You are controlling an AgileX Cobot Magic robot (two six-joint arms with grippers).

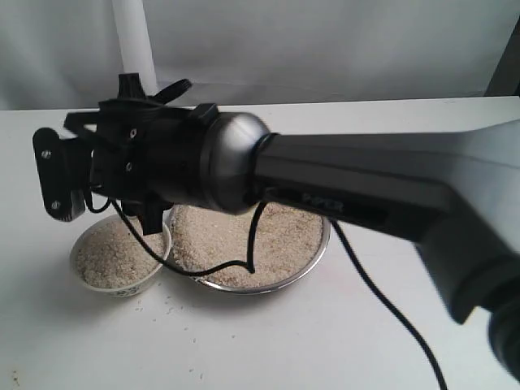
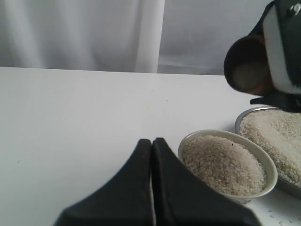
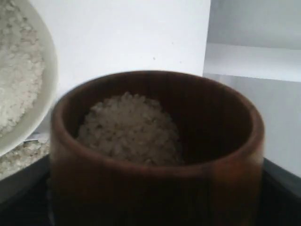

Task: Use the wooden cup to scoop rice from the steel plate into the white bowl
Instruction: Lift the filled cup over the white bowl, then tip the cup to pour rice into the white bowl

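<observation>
Because the right arm (image 1: 366, 195) crosses the exterior frame's middle, you see only the steel plate's (image 1: 318, 253) lower half beside the white bowl (image 1: 122, 284) at lower left; both hold rice (image 1: 244, 244). The right tool (image 2: 270, 70) pinches the part-filled wooden cup (image 3: 155, 188), raised near them; the left tool (image 2: 152, 188) is pressed together.

The one word I can read is "PIPER", faint dark lettering along the grey casing of the right arm (image 1: 366, 191). The white bowl (image 1: 114, 288) has a dark print near its base, too small to read.
</observation>
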